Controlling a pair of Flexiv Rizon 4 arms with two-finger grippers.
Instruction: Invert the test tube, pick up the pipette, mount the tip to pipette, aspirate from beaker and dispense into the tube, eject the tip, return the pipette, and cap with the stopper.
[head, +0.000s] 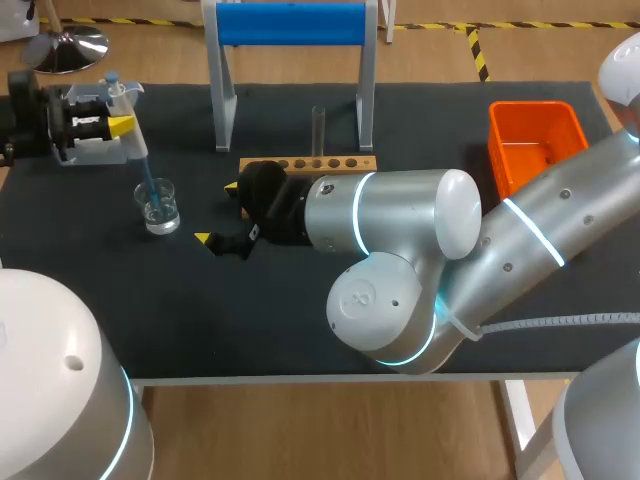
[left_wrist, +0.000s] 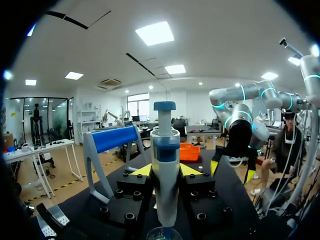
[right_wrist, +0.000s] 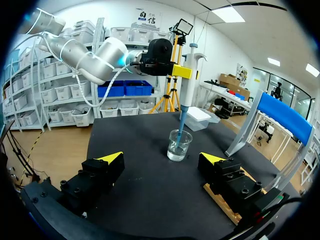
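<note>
Our left tool (head: 118, 120) grips the pipette (left_wrist: 165, 170), its tip dipped in the beaker (head: 158, 206) on the counter (head: 250, 310); we judge aspiration is under way. The tube (head: 319, 130) stands in the rack (head: 307, 163). Dispensing, ejecting, returning and capping remain. Our right tool (head: 218, 212) hangs open, empty.

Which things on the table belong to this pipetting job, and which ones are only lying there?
Job: white-and-blue plastic pipette, clear glass beaker, clear glass test tube, wooden tube rack.
Seemingly idle now: orange plastic bin, grey frame with blue bar.
</note>
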